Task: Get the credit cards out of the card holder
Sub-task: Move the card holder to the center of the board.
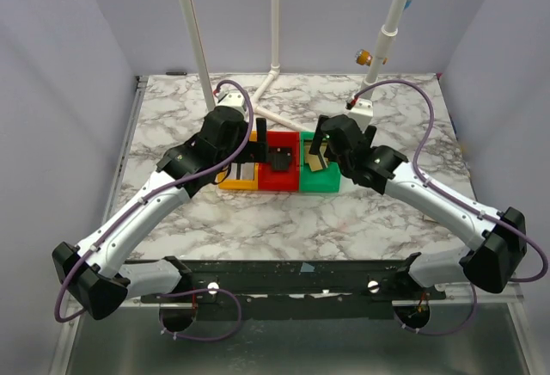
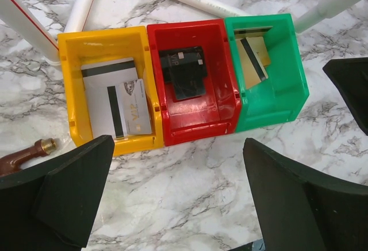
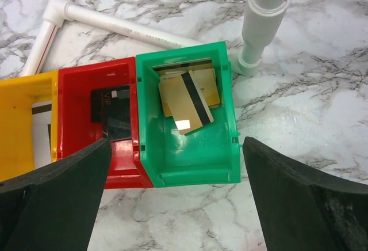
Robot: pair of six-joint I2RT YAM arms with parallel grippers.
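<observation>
Three plastic trays stand side by side, touching, on the marble surface (image 1: 284,220): a yellow tray (image 2: 69,90), a red tray (image 2: 195,125) and a green tray (image 3: 195,170).

The credit cards lie loose in all three trays. In the green tray a shiny gold card (image 3: 187,104) with a black stripe rests tilted on top of a second tan card (image 3: 208,87). In the yellow tray a pale card (image 2: 106,75) with a dark stripe lies flat, and a light card marked VIP (image 2: 137,107) overlaps it. Flat black VIP cards overlap in the red tray.

The left claw (image 2: 178,164) hangs near the front of the yellow and red trays, released, its fingers (image 2: 75,187) spread wide and holding nothing. The right claw (image 3: 177,147) hovers over the green tray, likewise released and empty.
</observation>
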